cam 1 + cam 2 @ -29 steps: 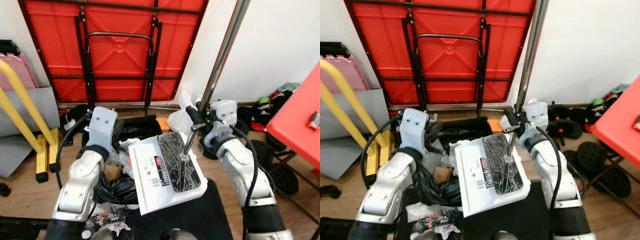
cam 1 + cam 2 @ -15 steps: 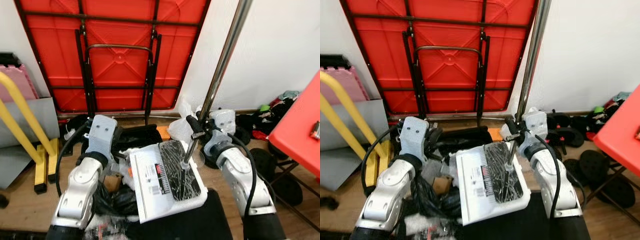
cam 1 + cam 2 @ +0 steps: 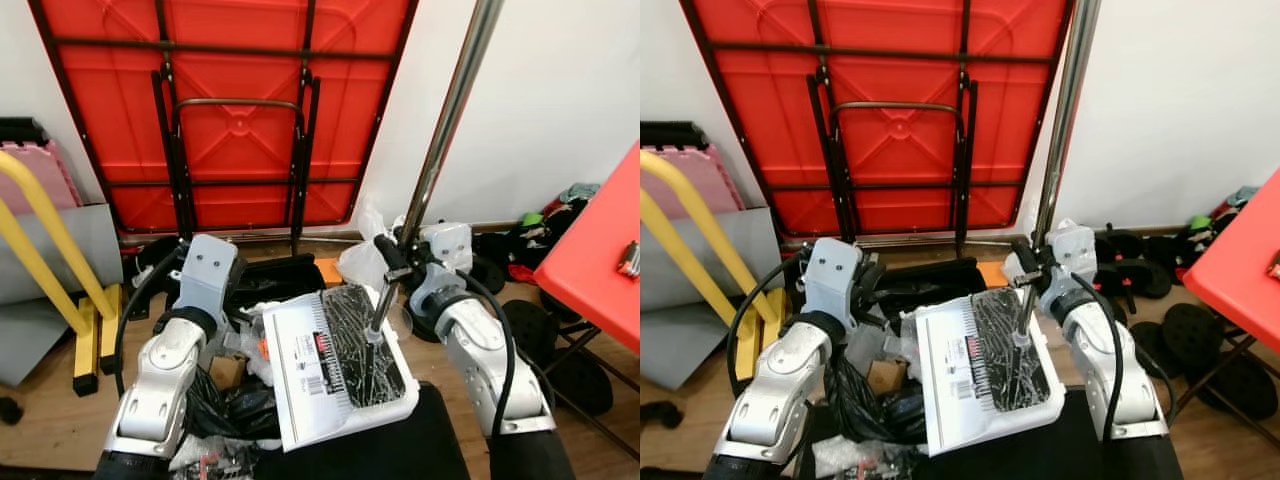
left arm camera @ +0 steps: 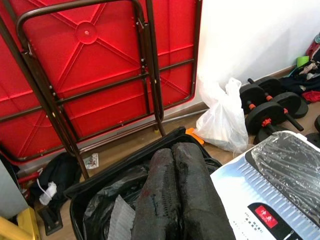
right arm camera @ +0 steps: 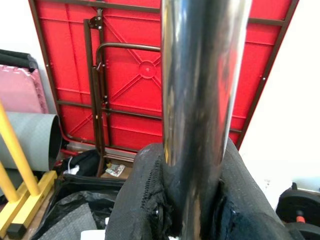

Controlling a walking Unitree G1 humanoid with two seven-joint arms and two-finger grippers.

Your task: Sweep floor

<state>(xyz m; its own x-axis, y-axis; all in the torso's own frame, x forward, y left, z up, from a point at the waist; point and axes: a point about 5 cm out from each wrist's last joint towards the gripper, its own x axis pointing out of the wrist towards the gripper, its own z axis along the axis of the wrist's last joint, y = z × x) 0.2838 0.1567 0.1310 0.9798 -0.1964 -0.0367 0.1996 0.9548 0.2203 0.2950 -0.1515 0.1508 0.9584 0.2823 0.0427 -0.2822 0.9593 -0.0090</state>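
Note:
A shiny metal broom handle (image 3: 445,120) runs up past the top of the eye views. Its lower end meets black bristles (image 3: 360,340) wrapped in clear film, lying on a white dustpan (image 3: 300,370) with comb teeth. My right gripper (image 3: 392,262) is shut on the handle just above the bristles; in the right wrist view the fingers (image 5: 145,200) clasp the pole (image 5: 200,100). My left gripper (image 4: 175,190) is shut with nothing in it, hovering over an open black bag (image 4: 105,205) left of the dustpan.
A folded red table (image 3: 230,100) leans on the wall ahead. A yellow frame (image 3: 50,240) and grey mat stand at left. A white plastic bag (image 4: 222,120), dumbbells (image 4: 270,107) and clothes lie by the wall at right, beside another red table (image 3: 600,260). Litter and black bags (image 3: 240,400) lie near my feet.
The whole view has shifted slightly, so the camera moved. Both arms, the broom and the dustpan keep about the same pose.

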